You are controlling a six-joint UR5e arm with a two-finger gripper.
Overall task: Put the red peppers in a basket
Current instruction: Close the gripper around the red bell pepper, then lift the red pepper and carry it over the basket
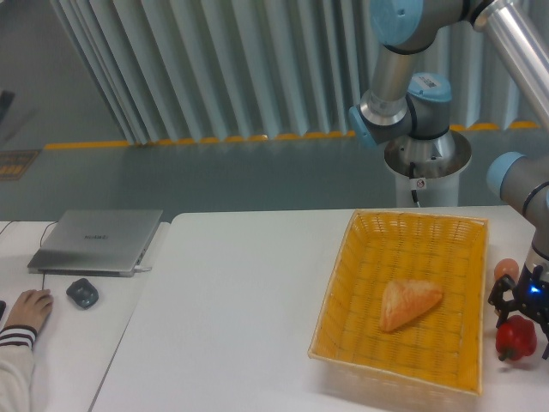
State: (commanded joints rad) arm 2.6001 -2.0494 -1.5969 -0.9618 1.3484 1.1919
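- The gripper (521,307) is hanging directly over the red pepper (515,337), its dark fingers spread apart and straddling the top, seemingly lining up for a grasp; nothing is being clamped yet.
- The pepper is sitting on the white table (240,309), just right of the basket (412,236), at the near right corner.
- The basket is holding only a tan bread piece (409,303).
- A small orange ball (505,269) is peeking out behind the gripper, partly hidden.
- The frame edge is cutting off the wrist, and the fingertips are blurring into the pepper.
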